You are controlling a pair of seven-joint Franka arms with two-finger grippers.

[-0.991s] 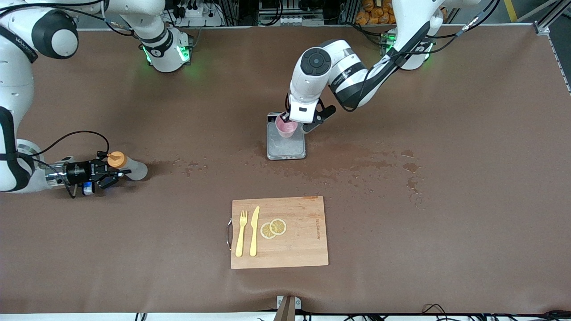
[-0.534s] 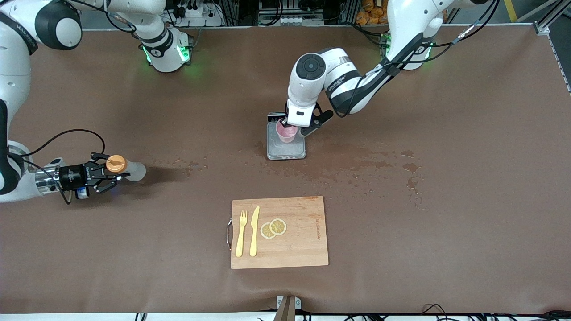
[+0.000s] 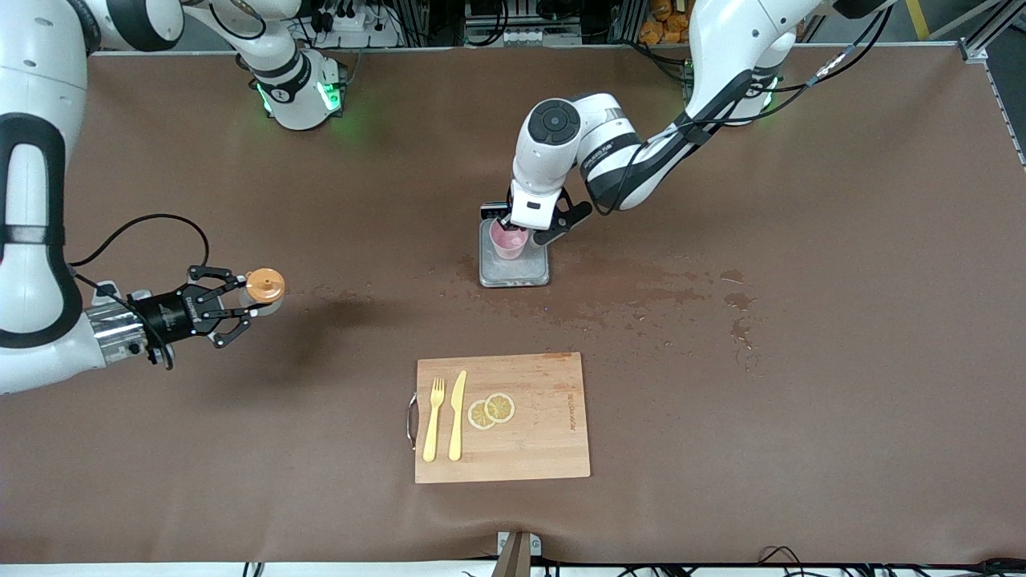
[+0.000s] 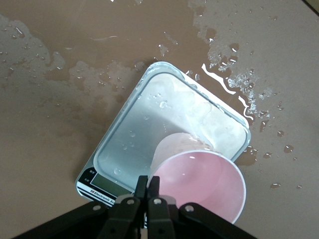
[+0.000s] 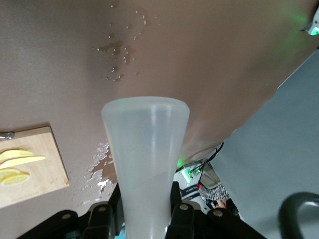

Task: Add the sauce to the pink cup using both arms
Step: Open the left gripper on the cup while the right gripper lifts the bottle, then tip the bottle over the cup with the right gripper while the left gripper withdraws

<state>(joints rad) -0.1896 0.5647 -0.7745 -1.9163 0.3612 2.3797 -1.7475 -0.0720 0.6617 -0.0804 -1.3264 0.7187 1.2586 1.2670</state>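
Observation:
The sauce bottle (image 3: 263, 287), translucent with an orange cap, hangs above the table toward the right arm's end. My right gripper (image 3: 245, 309) is shut on it. In the right wrist view the whitish bottle body (image 5: 145, 144) rises between the fingers (image 5: 175, 201). The pink cup (image 3: 510, 240) is upright over the steel scale tray (image 3: 517, 271). My left gripper (image 3: 507, 223) is shut on the cup's rim. In the left wrist view the fingers (image 4: 143, 187) pinch the rim of the cup (image 4: 199, 181) above the scale tray (image 4: 149, 124). I cannot tell whether the cup's base touches the tray.
A wooden cutting board (image 3: 545, 433) lies nearer the front camera, carrying a yellow fork (image 3: 434, 421), a knife (image 3: 457, 415) and lemon slices (image 3: 490, 410). Wet patches (image 3: 641, 292) spread over the brown table beside the scale.
The right gripper has lifted the sauce bottle higher and carried it toward the middle, cap now upward. The left gripper has brought the cup lower over the scale tray.

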